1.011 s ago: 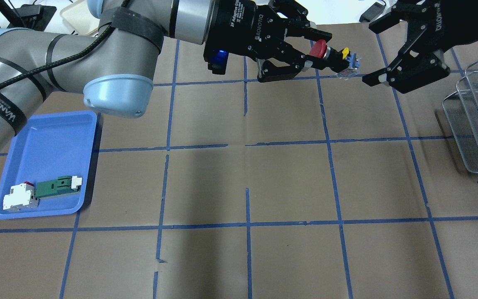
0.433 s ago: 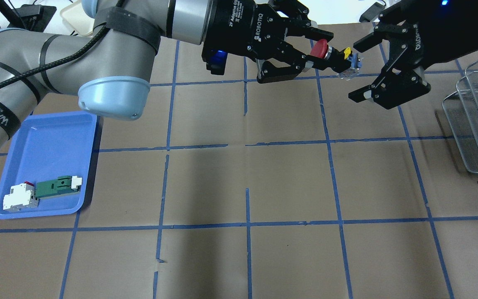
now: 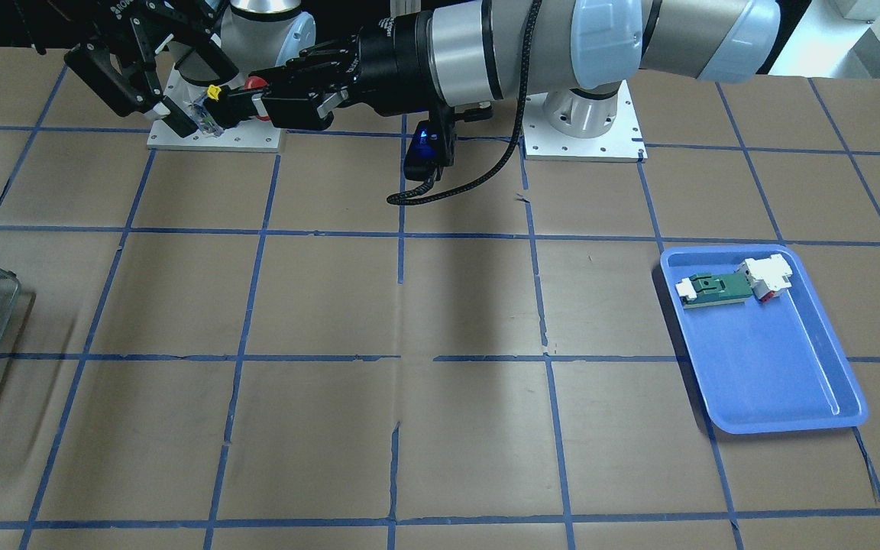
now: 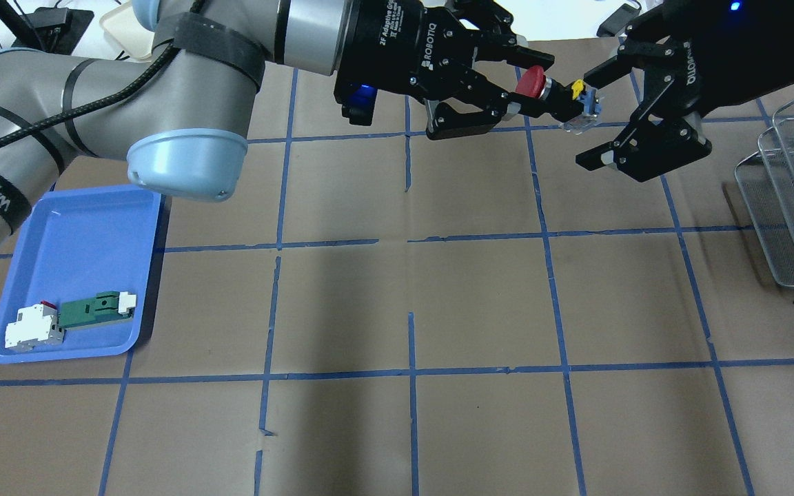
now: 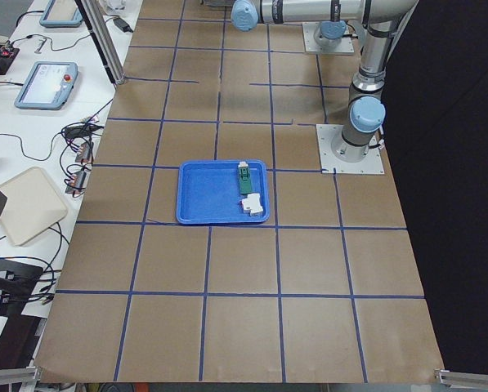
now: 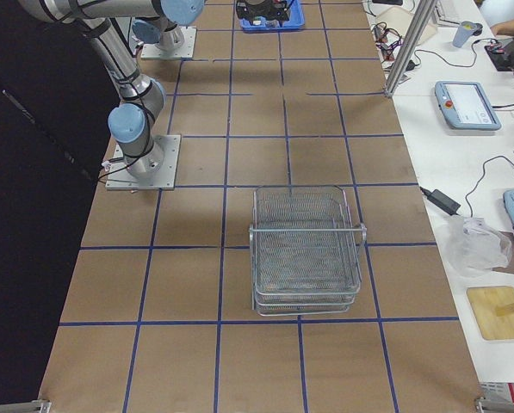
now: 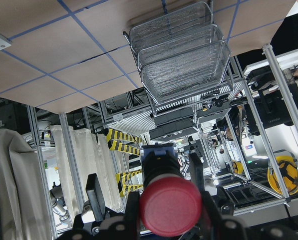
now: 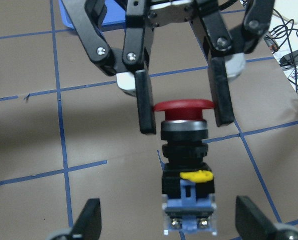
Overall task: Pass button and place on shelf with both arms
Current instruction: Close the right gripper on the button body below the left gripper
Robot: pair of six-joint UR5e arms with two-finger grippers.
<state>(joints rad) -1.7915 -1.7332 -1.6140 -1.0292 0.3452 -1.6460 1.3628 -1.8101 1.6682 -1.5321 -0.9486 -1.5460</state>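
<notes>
**Button** (image 4: 554, 95): red cap, dark body, yellow bit, clear base. It is held off the table (image 4: 480, 303), lying level, at about 1 o'clock in the overhead view. The cap points toward 9 o'clock and the base toward 3.

**Left gripper** (image 4: 517, 87): clamped on the button at its red-cap end, one finger on each side.

**Right gripper** (image 4: 590, 117): jaws spread wide, with a finger on either side of the button's base end. Its wrist view shows a gap on both sides, so there is no contact.

**Shelf** (image 4: 793, 200): wire rack at the table's 3 o'clock edge, apart from the button.

**Tray** (image 4: 80, 234): blue, at 8 o'clock. It holds a green-and-white part (image 4: 94, 310) just beside a white-and-red block (image 4: 30, 329), both at its 6 o'clock end.
</notes>
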